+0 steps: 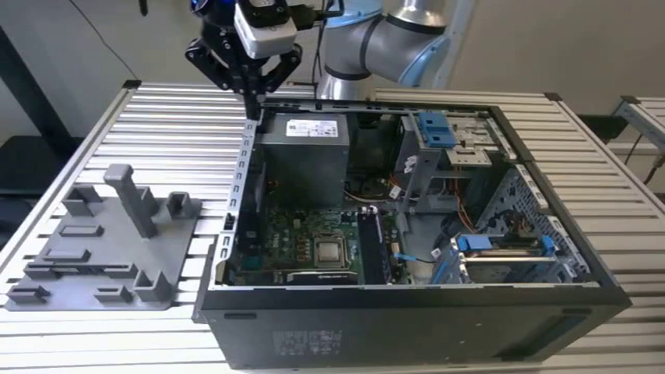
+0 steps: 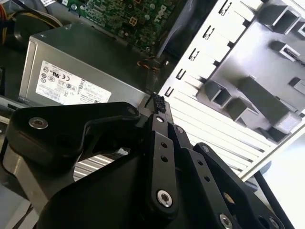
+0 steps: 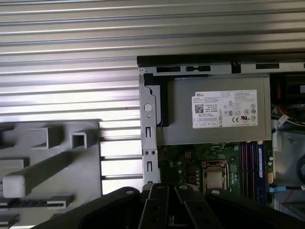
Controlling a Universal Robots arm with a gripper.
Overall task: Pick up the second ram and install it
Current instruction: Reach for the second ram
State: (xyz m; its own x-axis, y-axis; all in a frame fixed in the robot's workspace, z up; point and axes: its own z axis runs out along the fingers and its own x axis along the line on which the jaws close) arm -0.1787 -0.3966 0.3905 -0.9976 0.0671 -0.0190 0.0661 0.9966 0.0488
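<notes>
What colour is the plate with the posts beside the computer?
Grey plate, clearest in the exterior view.

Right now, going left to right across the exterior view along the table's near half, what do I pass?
Grey fixture plate → computer case's left wall → processor socket on the motherboard → blue-handled drive bracket → case's right wall.

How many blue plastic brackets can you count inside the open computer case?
2. One blue bracket sits near the power supply; the other lies nearer the camera. More may be hidden.
</notes>
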